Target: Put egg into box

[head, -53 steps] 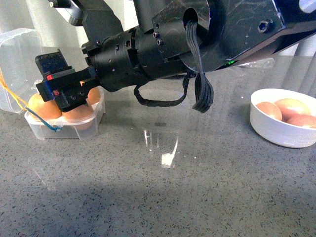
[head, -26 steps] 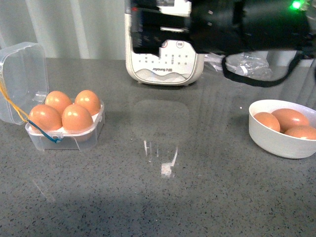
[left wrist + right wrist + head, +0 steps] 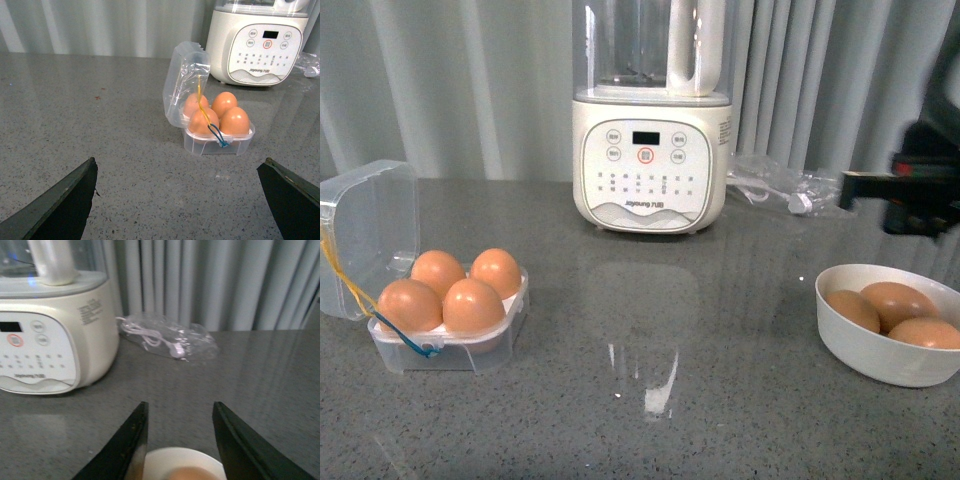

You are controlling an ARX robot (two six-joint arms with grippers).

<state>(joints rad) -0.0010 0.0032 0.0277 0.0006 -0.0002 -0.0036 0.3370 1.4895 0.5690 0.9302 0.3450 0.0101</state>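
Right claw (image 3: 180,407) hangs open above an egg (image 3: 192,474) in the bowl (image 3: 161,460).

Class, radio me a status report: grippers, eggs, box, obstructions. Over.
Left gripper, right gripper: jaws open, empty. Box full, four eggs, lid up. Three eggs in bowl. Nothing blocking.

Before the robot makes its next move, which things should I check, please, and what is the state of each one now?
1. Free cell in the box: not ok, four eggs fill all cells.
2. Box lid open: ok.
3. Is the right tool open and empty: ok.
4. Does the bowl show between the right tool's fingers: ok.
5. Are spare eggs in the bowl: ok, three.
6. Is the left tool open, apart from the box: ok.
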